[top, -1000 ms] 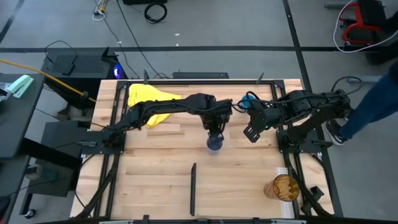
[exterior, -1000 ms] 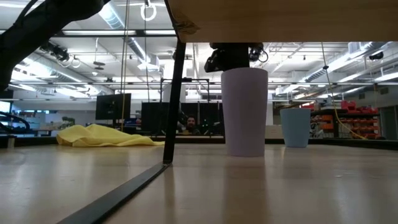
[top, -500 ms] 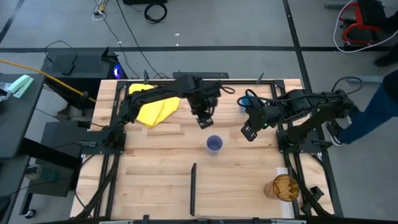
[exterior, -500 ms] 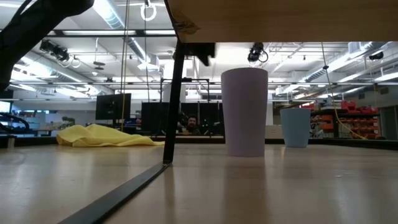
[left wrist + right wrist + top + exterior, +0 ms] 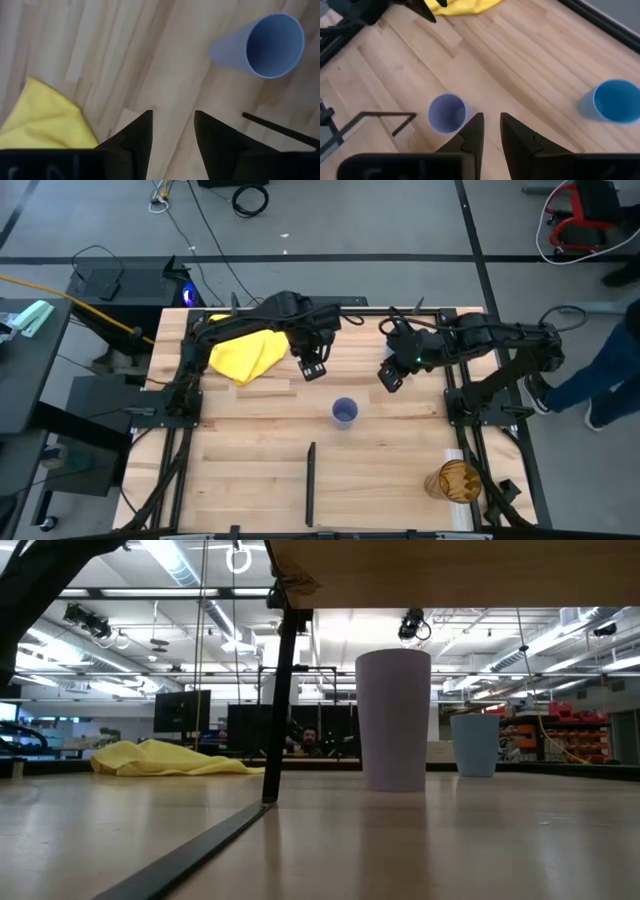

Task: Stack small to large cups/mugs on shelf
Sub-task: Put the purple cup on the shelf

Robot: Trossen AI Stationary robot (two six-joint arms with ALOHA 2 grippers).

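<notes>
The lavender cup [image 5: 344, 412] stands upright on its base mid-table, mouth up [image 5: 446, 113], and is also seen in the low view [image 5: 394, 720] and the left wrist view [image 5: 265, 45]. The small blue cup [image 5: 615, 101] stands upright farther back [image 5: 475, 745]; my right arm covers it in the high view. The amber tumbler [image 5: 455, 480] sits at the near right corner. My left gripper [image 5: 312, 370] hangs open [image 5: 172, 125] far-left of the lavender cup, beside the yellow cloth. My right gripper [image 5: 389, 377] hovers far-right of that cup, its fingers a narrow gap apart [image 5: 491, 122].
A crumpled yellow cloth [image 5: 245, 352] lies at the far left of the table. A thin black strip [image 5: 310, 495] lies on the near middle, with a black post [image 5: 280, 700] and a wooden board [image 5: 450, 570] above it in the low view. A person's leg [image 5: 600, 395] shows beyond the right edge.
My left gripper has risen from just above the lavender cup's rim and drawn back toward the far left, ending beside the yellow cloth. My right gripper has shifted a little toward the far edge. The lavender cup stands where it was.
</notes>
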